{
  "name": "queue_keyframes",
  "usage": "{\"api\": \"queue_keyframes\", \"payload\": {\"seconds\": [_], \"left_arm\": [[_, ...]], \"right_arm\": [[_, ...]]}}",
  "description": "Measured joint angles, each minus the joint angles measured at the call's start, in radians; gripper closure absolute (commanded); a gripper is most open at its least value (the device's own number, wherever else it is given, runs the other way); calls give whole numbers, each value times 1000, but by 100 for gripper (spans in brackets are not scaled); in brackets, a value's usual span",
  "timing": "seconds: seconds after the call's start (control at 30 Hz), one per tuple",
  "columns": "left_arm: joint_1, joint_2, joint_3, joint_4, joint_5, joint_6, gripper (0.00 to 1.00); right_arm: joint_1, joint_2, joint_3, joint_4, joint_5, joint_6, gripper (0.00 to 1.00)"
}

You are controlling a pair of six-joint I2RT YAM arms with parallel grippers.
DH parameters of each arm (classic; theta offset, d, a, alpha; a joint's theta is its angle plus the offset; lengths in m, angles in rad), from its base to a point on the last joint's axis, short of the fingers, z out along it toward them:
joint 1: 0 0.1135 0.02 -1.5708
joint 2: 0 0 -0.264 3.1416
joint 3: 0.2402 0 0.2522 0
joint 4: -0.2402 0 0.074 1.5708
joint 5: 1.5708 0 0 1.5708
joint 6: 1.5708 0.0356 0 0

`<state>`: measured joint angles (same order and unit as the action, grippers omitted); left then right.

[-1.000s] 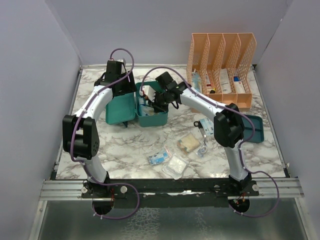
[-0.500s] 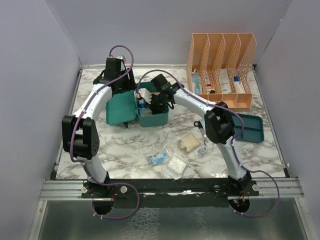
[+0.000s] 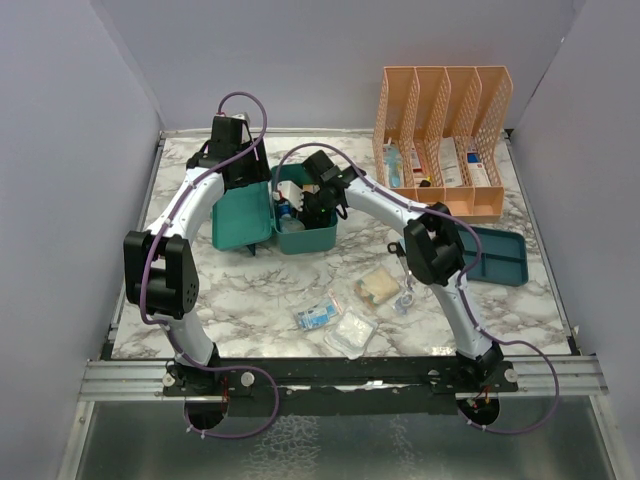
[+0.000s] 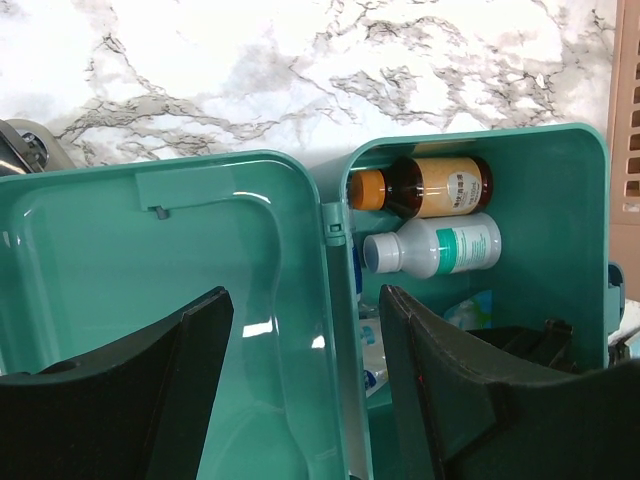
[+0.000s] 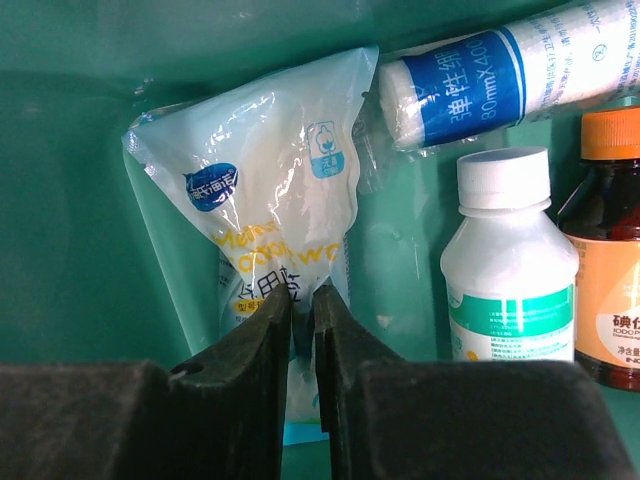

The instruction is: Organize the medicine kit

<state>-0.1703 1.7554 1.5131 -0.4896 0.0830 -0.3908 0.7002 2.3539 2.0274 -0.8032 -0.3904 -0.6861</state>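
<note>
Here the left gripper (image 4: pixel 302 295) hangs with jaws wide apart over the open lid of the medicine kit (image 3: pixel 305 240), which sits far-middle on the marble table (image 3: pixel 250 290). Inside, the right gripper (image 5: pixel 303 300) pinches a clear pouch (image 5: pixel 270 190) bearing a blue logo. Next come a roll (image 5: pixel 500 75) reading "80mm", a white bottle (image 5: pixel 510 270) and a brown bottle (image 5: pixel 610 270) with Chinese characters.

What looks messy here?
Several small packets lie scattered on the table, outside the open medicine kit. Inside it, the right pincer pinches a wrinkled plastic bag.
</note>
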Motion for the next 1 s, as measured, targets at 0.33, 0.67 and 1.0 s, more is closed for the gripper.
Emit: {"api": "queue_keyframes", "payload": {"seconds": [0.33, 0.67, 1.0], "left_arm": [[0, 0, 2, -3, -2, 5, 36], [0, 0, 37, -7, 8, 28, 32], [0, -8, 35, -8, 24, 32, 32]], "right_arm": [[0, 8, 24, -10, 0, 37, 57], [-13, -45, 60, -22, -47, 123, 50], [-21, -236, 7, 47, -35, 229, 53]]}}
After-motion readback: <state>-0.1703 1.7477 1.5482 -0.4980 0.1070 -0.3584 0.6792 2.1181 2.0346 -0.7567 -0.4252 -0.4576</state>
